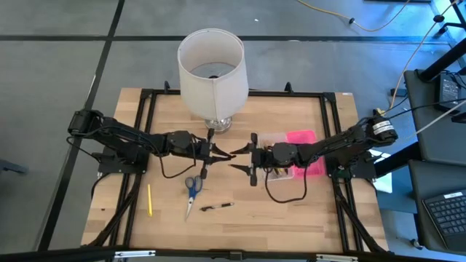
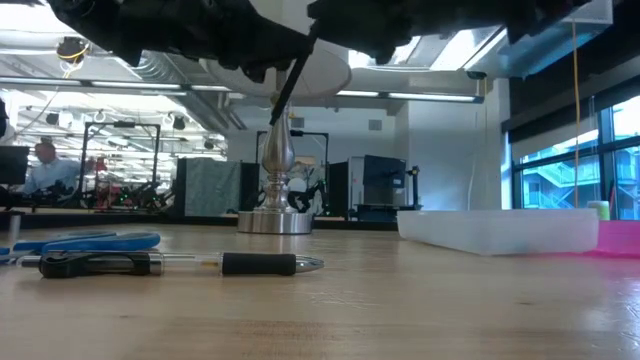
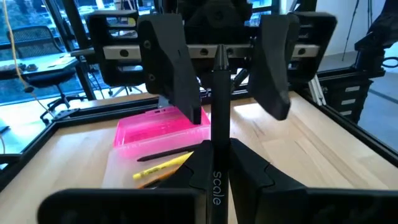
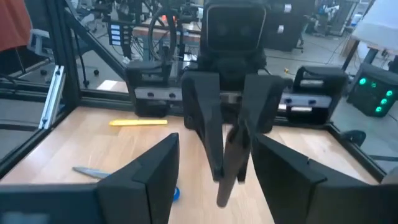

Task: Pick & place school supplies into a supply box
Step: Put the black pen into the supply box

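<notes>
High view — left gripper (image 1: pixel 212 153) clamps dark pen (image 1: pixel 206 161).

Both arms reach inward above the counter (image 1: pixel 291 211), meeting just in front of the lamp (image 1: pixel 212 69); the left gripper (image 1: pixel 209 152) sits on the lamp base's left-front side, its fingers (image 3: pixel 249 168) clamped on a dark pen (image 3: pixel 219 124) held upright; the right gripper (image 1: pixel 244 155) faces it from the lamp's right-front side, fingers (image 4: pixel 149 180) half open, close to the left gripper but apart from the pen.
</notes>
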### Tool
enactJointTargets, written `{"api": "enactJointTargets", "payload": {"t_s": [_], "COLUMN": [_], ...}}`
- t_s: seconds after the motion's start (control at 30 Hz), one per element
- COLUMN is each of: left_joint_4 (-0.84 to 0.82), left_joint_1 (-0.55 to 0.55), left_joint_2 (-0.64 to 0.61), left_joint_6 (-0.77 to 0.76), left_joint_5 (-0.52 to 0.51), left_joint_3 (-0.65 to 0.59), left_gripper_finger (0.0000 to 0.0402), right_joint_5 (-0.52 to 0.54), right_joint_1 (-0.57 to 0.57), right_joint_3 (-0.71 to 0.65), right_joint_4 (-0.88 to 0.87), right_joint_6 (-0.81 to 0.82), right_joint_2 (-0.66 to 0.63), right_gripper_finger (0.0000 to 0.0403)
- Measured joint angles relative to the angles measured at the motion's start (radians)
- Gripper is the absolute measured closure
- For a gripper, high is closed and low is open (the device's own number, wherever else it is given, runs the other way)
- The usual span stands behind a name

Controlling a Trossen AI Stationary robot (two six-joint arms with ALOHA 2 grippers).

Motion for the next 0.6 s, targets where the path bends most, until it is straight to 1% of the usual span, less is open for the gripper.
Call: {"api": "enactJointTargets", "payload": {"t_s": [0.1, 0.17, 0.47, 0.6], "left_joint_4": [-0.001, -0.002, -0.004, -0.005], "left_joint_1": [0.000, 0.000, 0.000, 0.000], "left_joint_2": [0.000, 0.000, 0.000, 0.000], "left_joint_6": [0.000, 0.000, 0.033, 0.034], "left_joint_5": [0.000, 0.000, 0.005, 0.008], "left_joint_3": [0.000, 0.000, 0.000, 0.000], "left_gripper_finger": [0.0377, 0.0376, 0.0375, 0.0375], "right_joint_5": [0.000, 0.000, 0.017, 0.021], "right_joint_1": [0.000, 0.000, 0.000, 0.000], "right_joint_3": [0.028, 0.032, 0.032, 0.032], "right_joint_4": [-0.008, -0.023, -0.040, -0.042], "right_joint_6": [-0.003, -0.001, -0.001, -0.039], "right_joint_2": [0.015, 0.017, 0.017, 0.017], "right_gripper_finger": [0.0206, 0.0220, 0.0322, 0.0358]}}
